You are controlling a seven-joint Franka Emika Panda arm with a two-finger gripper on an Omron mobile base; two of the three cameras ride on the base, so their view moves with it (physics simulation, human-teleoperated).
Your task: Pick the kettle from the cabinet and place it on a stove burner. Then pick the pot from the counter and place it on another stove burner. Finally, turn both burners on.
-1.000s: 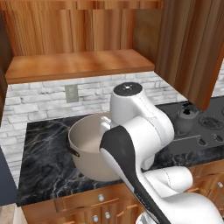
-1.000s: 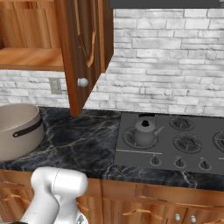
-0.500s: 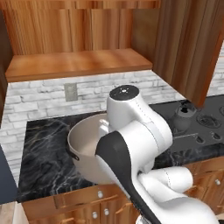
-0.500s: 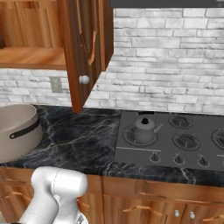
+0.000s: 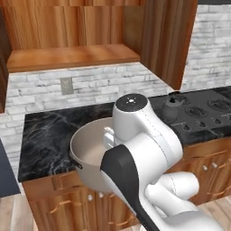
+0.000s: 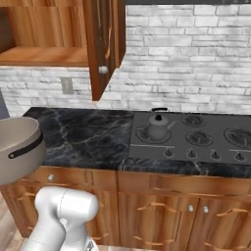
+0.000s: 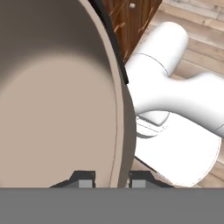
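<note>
The gripper [image 7: 112, 178] clamps the rim of the pot [image 5: 92, 151], which hangs off the front edge of the counter [image 6: 88, 135]. It should travel level to a free burner [image 6: 199, 137], clear of the kettle [image 6: 158, 127] on the near-left burner. The hand view shows the fingertips astride the rim.

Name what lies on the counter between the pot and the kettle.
Nothing: in the right base view, bare black marble counter stretches between the pot, held off its front edge, and the kettle on its burner.
</note>
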